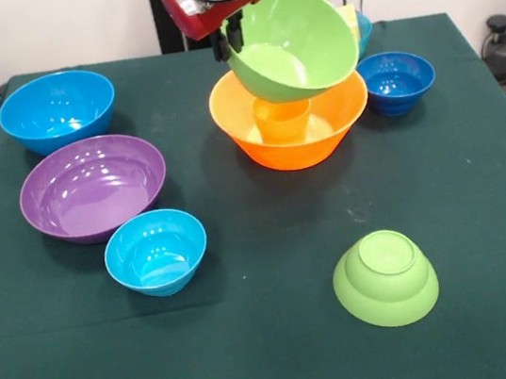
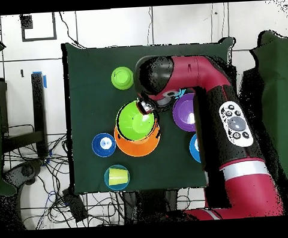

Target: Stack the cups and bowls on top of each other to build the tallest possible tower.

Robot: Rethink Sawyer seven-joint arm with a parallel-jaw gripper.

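My gripper [image 1: 233, 42] is shut on the rim of the large lime green bowl [image 1: 293, 42] and holds it tilted just above the large orange bowl [image 1: 295, 140]. An orange cup [image 1: 282, 118] stands upright inside the orange bowl. In the overhead view the gripper [image 2: 147, 107] grips the green bowl [image 2: 133, 123] over the orange bowl [image 2: 137, 147]. A pale yellow cup [image 2: 117, 176] sits in a light blue small bowl [image 2: 107, 172]; the green bowl mostly hides them in the front view.
A dark blue small bowl [image 1: 396, 80] stands right of the orange bowl. A large blue bowl [image 1: 57, 109], a large purple bowl [image 1: 93, 187] and a light blue small bowl [image 1: 156, 252] stand at the left. A small lime green bowl [image 1: 385, 277] lies upside down at front right.
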